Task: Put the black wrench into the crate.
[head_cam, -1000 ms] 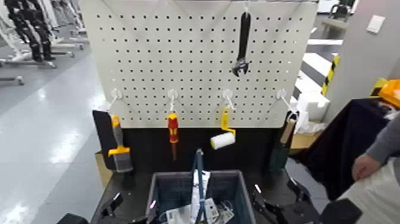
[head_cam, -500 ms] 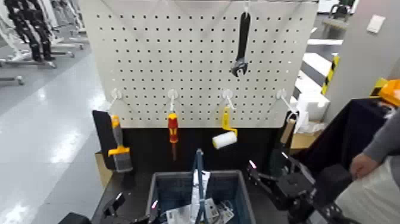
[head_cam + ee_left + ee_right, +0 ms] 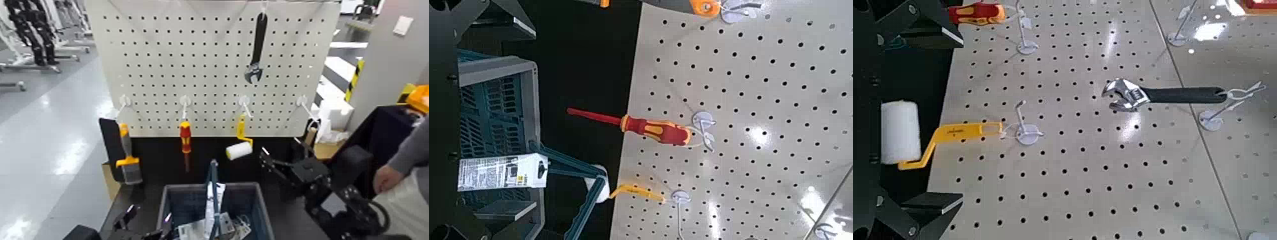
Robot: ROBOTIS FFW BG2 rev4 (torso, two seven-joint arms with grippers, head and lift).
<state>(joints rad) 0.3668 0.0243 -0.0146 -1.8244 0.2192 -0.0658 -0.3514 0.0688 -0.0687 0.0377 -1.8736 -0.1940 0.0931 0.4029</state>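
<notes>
- Upward and toward the far side is where your right gripper (image 3: 281, 149) has gone since the earlier head view; it was low beside the crate's right edge. The wrench's lower end has also swung slightly left.
- Your right gripper stands wide open, tips well apart, with nothing held between them. It is in front of the pegboard's lower edge, right of the white paint roller with the yellow handle (image 3: 239, 150).
- Your target, the long adjustable wrench with a black handle and dark grey metal jaw (image 3: 258, 48), hangs from an upper hook on the off-white perforated pegboard (image 3: 210, 70). Nothing is gripping it.
- From your right gripper, the wrench lies well above and a little left. Its long axis runs nearly upright, handle at the top, metal jaw at the bottom.
- Your right arm is clearly the nearer one. Your left gripper (image 3: 150, 214) waits low at the near left, beside the crate, also open and empty.
- You'd do best to raise the right gripper further and bring it slightly left, setting its fingers either side of the upright handle before closing.
- Watch the roller: it hangs close by your right gripper's left side, so a low sweep left could knock it.
- Your drop spot, the blue-grey rectangular plastic crate (image 3: 242, 186) with an upright centre handle, sits near, below the board. The wrench would still need unhooking, then lowering clear of that handle.
</notes>
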